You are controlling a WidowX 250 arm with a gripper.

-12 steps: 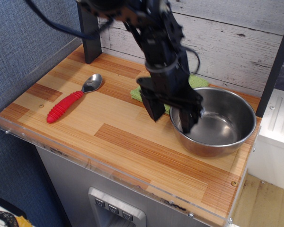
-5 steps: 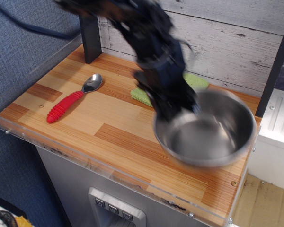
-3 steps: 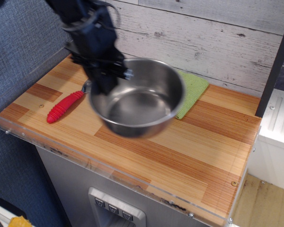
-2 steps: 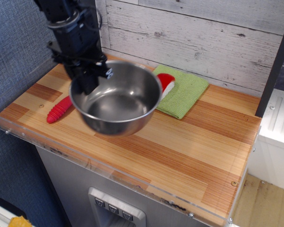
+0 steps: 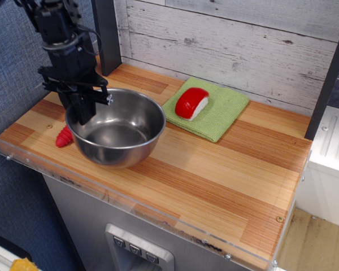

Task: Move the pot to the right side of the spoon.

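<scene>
The pot (image 5: 120, 129), a wide shiny steel bowl, is at the left front of the wooden counter (image 5: 214, 164). My gripper (image 5: 86, 106) is shut on the pot's left rim, one finger inside and one outside. The pot looks level and close to the counter; I cannot tell whether it touches. Only the red handle tip of the spoon (image 5: 62, 137) shows, just left of the pot. The rest of the spoon is hidden behind the pot and the gripper.
A green cloth (image 5: 214, 110) at the back middle carries a red-and-white sushi piece (image 5: 191, 103). A dark post (image 5: 104, 31) stands at the back left. A clear plastic lip (image 5: 130, 200) runs along the counter's front and left edges. A white plank wall is behind.
The gripper carried the pot from the right end of the counter, across the green cloth, to the left front. The pot now sits lower and covers most of the spoon.
</scene>
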